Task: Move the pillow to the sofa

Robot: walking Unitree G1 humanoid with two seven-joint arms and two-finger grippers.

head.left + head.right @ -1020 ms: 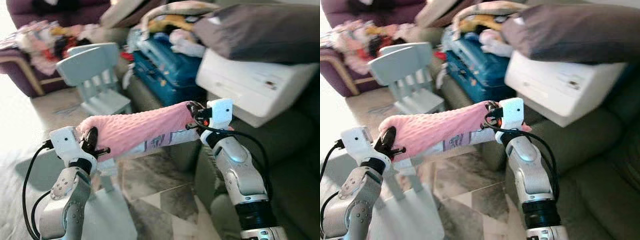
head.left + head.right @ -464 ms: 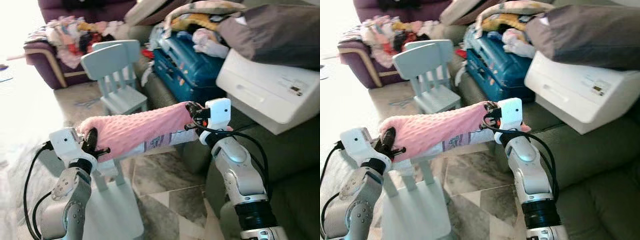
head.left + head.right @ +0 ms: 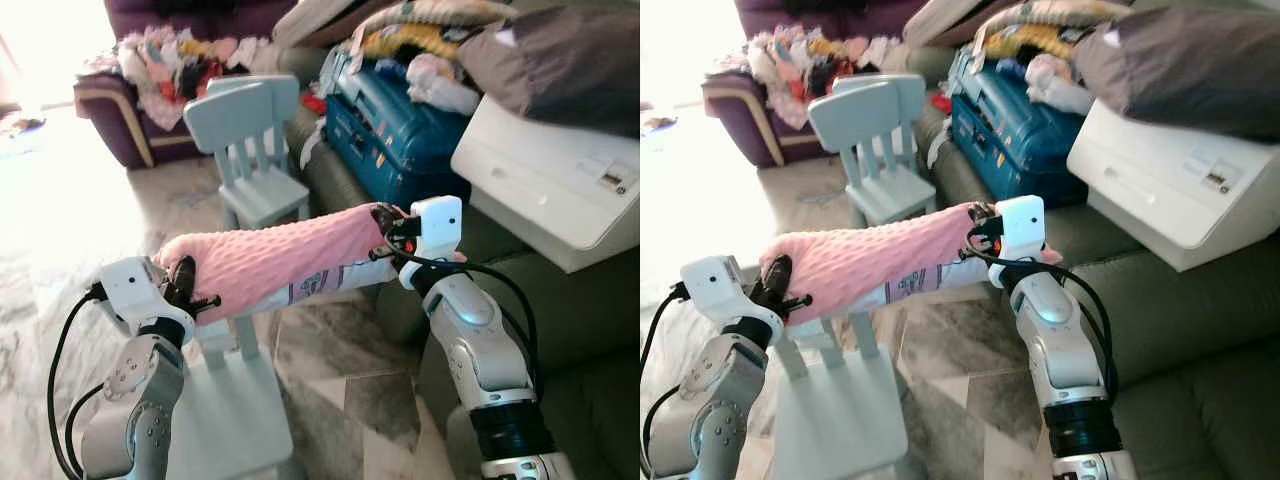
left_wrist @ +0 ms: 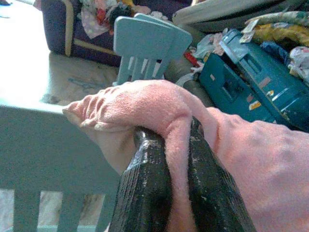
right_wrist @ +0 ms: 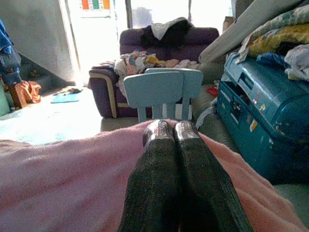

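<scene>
Beside a green sofa (image 3: 590,330); both grippers' fingers (image 4: 145,193) clamp the pink pillow (image 3: 270,258); its label unreadable.

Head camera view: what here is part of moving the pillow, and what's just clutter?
Job:
- pink pillow
- left gripper, pinching one end
- right gripper, shut on the other end
- green sofa

Clutter:
- light blue chairs
- blue suitcase
- white box
- purple armchair with clothes
</scene>
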